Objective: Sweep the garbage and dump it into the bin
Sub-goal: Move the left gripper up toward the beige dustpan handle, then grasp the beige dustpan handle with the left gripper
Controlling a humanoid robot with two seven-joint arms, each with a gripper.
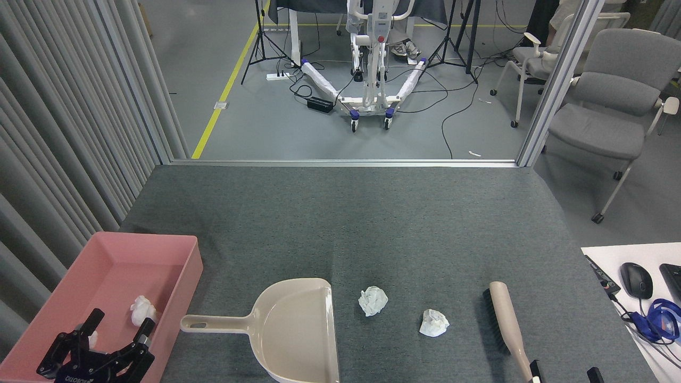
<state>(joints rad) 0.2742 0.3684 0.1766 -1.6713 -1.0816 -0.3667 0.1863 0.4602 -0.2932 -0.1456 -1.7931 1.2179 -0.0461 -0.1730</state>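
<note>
Left gripper [118, 323] sits at the lower left of the frame, over the near end of the pink bin [181, 242], fingers spread wide, nothing between them. Right gripper [565, 371] barely pokes in at the bottom right edge: two dark tips flank the handle end of the brush [505, 324], but whether they are clamping it or apart, can't tell.

Garbage: two white wads loose on the grey mat, one [373, 300] just right of the dustpan [298, 330] mouth, the other [434, 323] further right, between the first wad and the brush. At least one more wad [141, 308] already lies inside the bin, partly behind the left fingers (maybe others, hidden).

Step in hand, my read: between cycles, tools down, two wads left to sweep. Dustpan lies flat, bottom centre, handle pointing left toward the bin, open edge facing right toward the wads.

Next move calls for the left gripper to go right and take the dustpan handle, and the right to get the brush and push both wads leftward into the pan.
</note>
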